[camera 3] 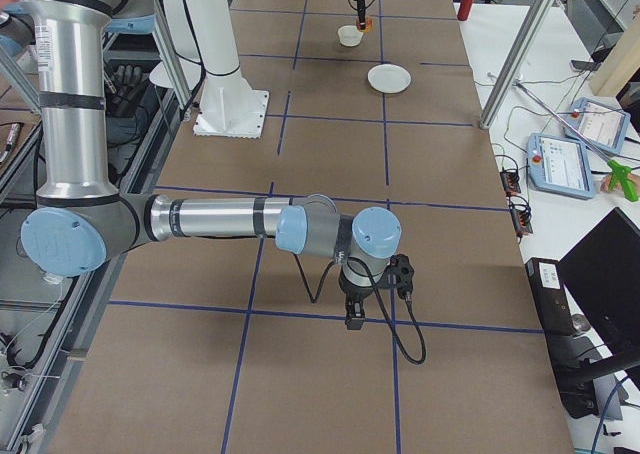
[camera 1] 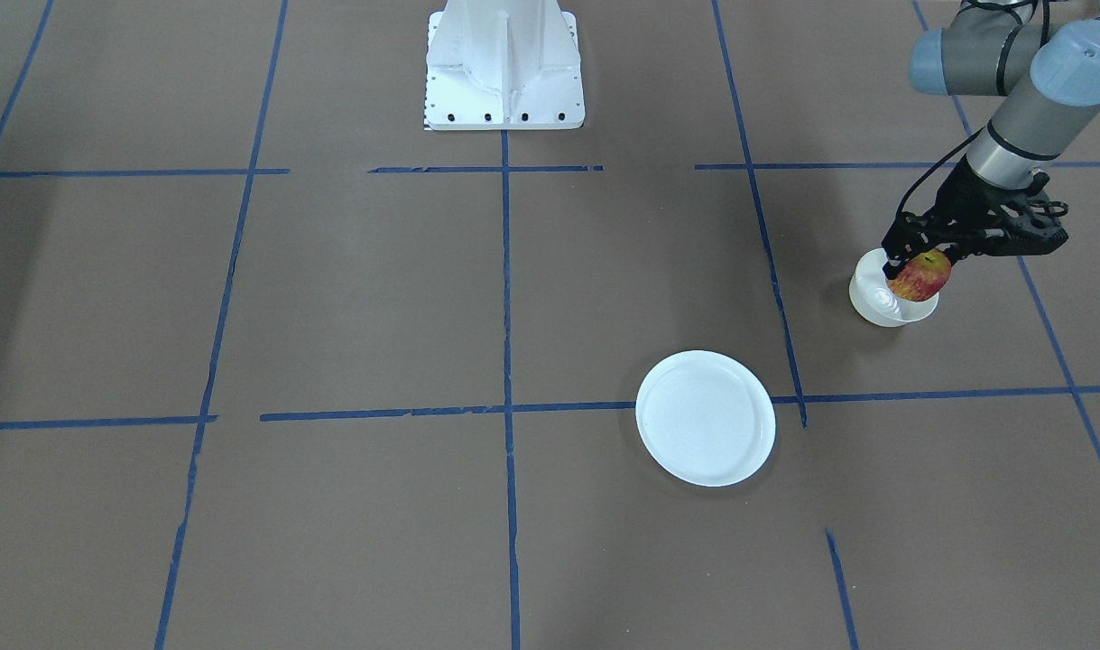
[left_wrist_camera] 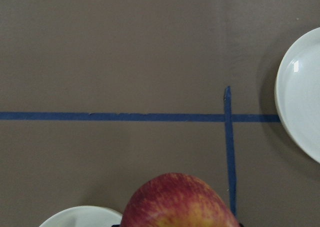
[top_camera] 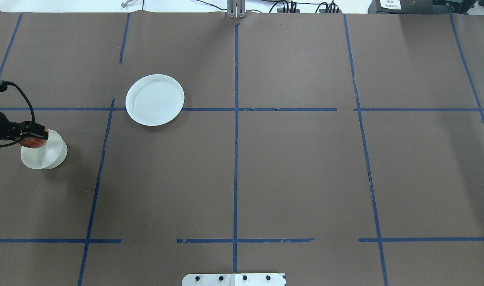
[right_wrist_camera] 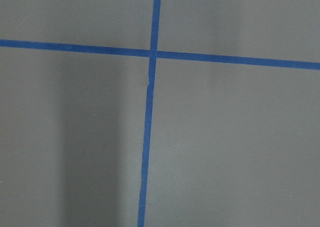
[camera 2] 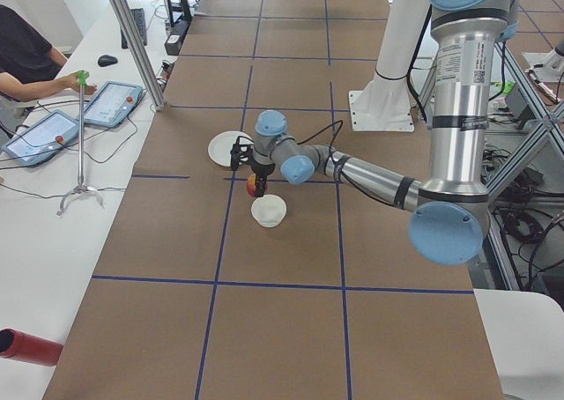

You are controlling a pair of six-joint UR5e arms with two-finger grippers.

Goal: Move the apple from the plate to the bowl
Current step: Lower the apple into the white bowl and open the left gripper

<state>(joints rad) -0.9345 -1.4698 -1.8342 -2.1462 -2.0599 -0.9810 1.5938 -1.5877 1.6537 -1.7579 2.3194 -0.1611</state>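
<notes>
Hanging apple (camera 1: 919, 276) clamped in left pincer (camera 1: 919, 265), over bowl (camera 1: 874, 312) rim near table (camera 1: 333, 307) left edge | bowl hollow just below, slightly toward table centre | plate (camera 1: 705, 418) bare, well apart | right pincer (camera 3: 355, 320): opening cannot be told

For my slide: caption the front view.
Left pincer holds small red apple above deep cream bowl; flat white plate sits apart.

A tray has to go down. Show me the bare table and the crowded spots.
Bare: everything right of the centre tape line in the overhead view, and the patch between plate and robot base. Crowded: the robot's far left, where the left gripper holds the apple at the bowl.
</notes>
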